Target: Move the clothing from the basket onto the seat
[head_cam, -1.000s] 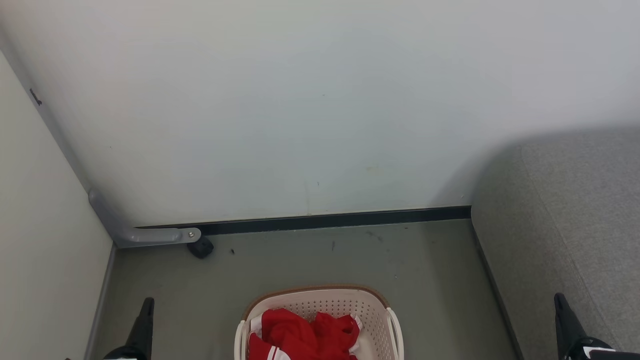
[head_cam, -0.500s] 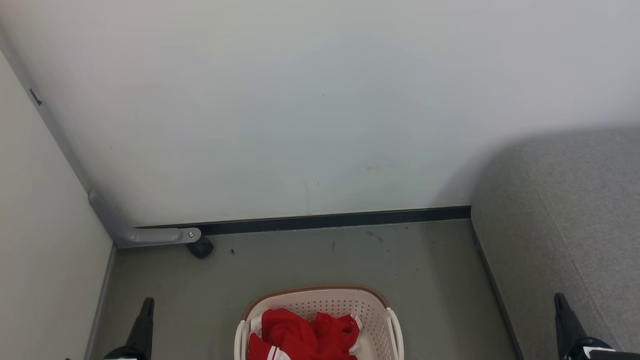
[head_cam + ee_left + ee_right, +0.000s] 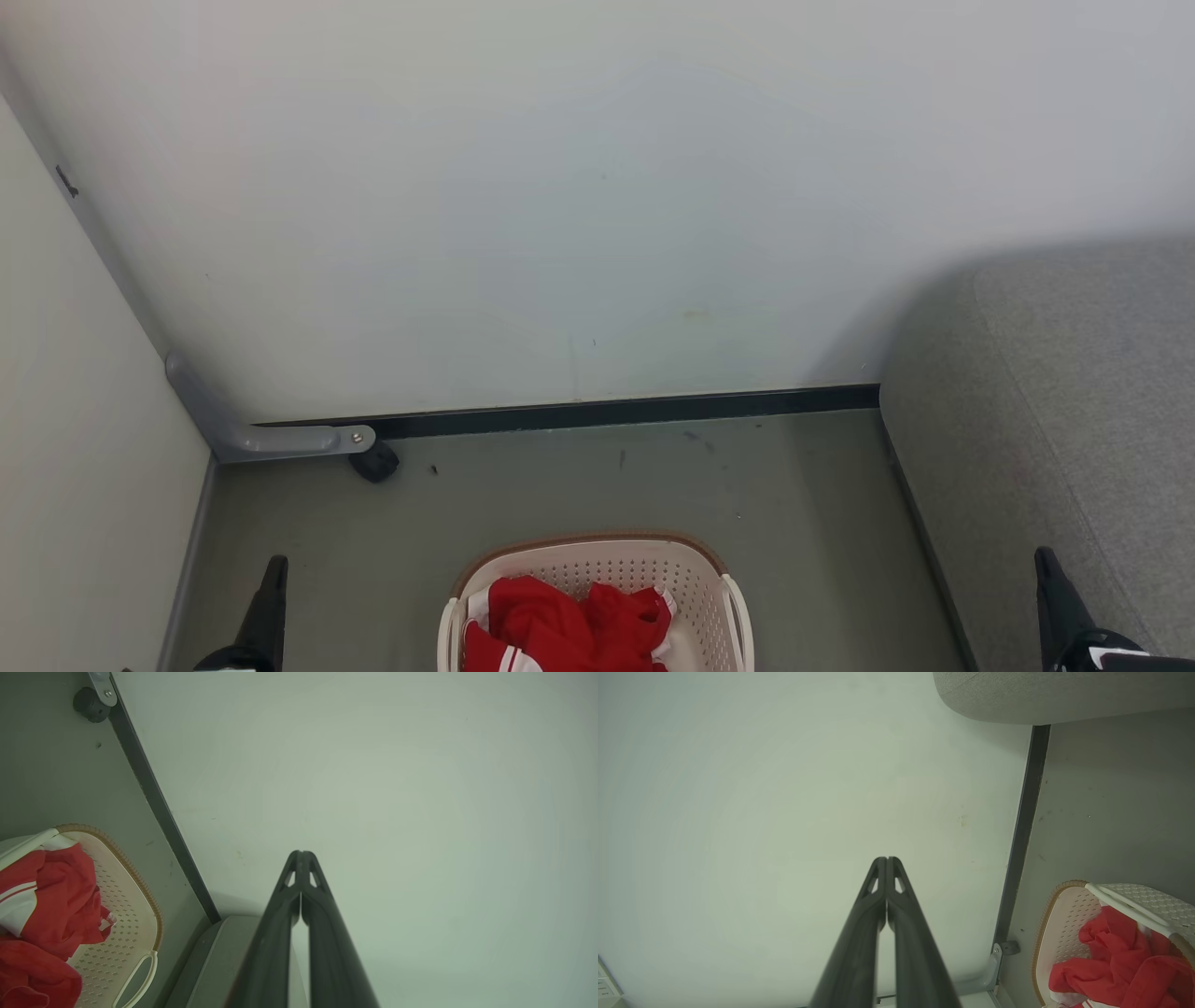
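Dark fingers of my left gripper (image 3: 275, 567) sat pressed together at the lower left, and my right gripper (image 3: 1046, 560) was likewise closed at the lower right, both empty. Between them, at bottom centre, the bright red white-striped clothing (image 3: 560, 625) lay in the cream perforated plastic basket (image 3: 597, 546). The grey fabric seat (image 3: 1074, 392) ran along the right edge.

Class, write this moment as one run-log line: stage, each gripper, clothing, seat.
stage: before pickup | left gripper: shut, empty | right gripper: shut, empty | clothing: in basket | seat: right of basket
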Motion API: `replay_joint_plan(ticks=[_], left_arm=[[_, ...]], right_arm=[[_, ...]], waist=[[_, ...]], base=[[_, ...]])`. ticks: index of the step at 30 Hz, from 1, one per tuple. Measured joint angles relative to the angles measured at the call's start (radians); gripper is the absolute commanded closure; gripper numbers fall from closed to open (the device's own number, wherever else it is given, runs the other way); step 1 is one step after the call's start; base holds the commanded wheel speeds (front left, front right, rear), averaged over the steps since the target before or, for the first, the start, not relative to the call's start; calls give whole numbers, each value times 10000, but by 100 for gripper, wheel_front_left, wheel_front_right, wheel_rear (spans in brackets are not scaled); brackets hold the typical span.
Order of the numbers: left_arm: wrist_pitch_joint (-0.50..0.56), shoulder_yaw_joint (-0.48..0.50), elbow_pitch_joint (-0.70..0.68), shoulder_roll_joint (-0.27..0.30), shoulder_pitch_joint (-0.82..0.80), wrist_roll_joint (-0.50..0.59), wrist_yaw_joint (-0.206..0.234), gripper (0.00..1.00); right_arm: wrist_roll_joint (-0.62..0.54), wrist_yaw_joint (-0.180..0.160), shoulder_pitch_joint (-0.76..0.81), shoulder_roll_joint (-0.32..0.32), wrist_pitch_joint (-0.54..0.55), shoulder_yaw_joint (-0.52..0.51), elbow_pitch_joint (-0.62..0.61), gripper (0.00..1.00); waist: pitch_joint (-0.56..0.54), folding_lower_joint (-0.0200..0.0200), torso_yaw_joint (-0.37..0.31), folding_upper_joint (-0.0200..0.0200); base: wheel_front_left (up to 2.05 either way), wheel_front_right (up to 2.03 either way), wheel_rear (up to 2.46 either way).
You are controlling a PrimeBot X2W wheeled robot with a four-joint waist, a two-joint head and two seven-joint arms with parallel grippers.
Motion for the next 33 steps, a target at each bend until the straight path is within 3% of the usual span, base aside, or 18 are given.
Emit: replay_joint_plan(ticks=[33], left_arm=[[0, 0, 0, 0, 0, 0, 0, 100]], right_arm=[[0, 0, 0, 0, 0, 0, -2, 100]], waist=[[0, -1, 0, 0]], base=[[0, 0, 0]])
